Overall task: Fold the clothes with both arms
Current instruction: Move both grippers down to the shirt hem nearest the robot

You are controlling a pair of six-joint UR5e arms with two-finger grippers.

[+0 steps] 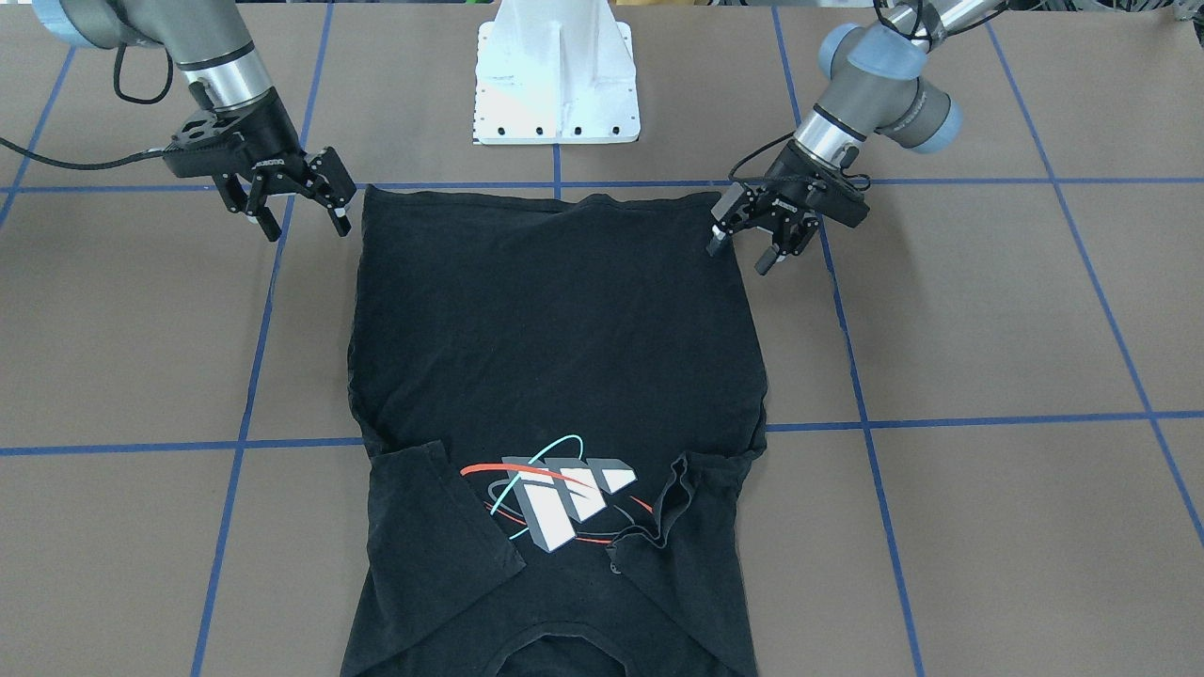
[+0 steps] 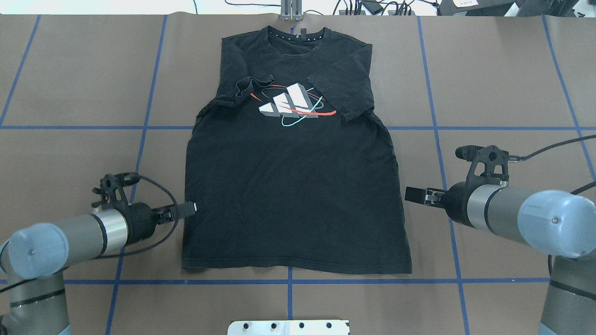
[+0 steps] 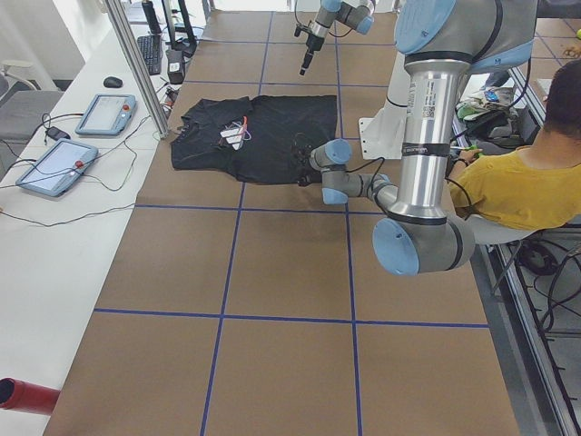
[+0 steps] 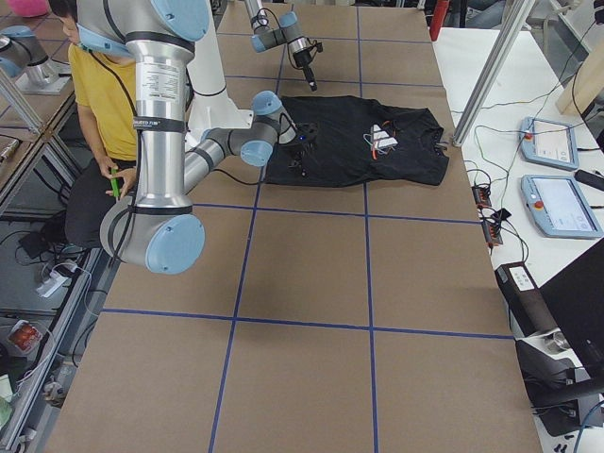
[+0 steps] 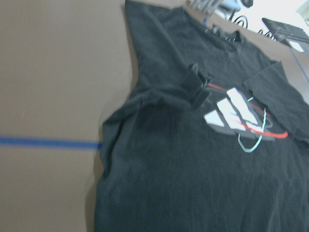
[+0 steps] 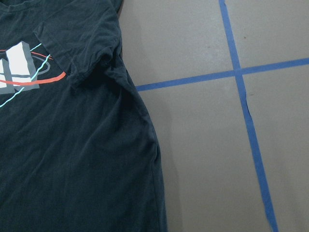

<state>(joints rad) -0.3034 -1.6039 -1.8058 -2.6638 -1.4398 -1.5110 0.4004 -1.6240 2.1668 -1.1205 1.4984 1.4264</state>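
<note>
The black T-shirt lies flat and print-up on the brown table, collar away from the robot, hem near it. Both short sleeves are folded inward beside the white-grey block print. My left gripper is open at the shirt's side edge near the hem corner, one fingertip over the fabric's edge. On the opposite side my right gripper is open just off the shirt's edge, holding nothing. The overhead view shows the left gripper and right gripper flanking the lower body of the shirt.
The white mounting base stands behind the hem. Blue tape lines cross the table. A person in a yellow shirt sits behind the robot. Two tablets and a metal post are beyond the collar end.
</note>
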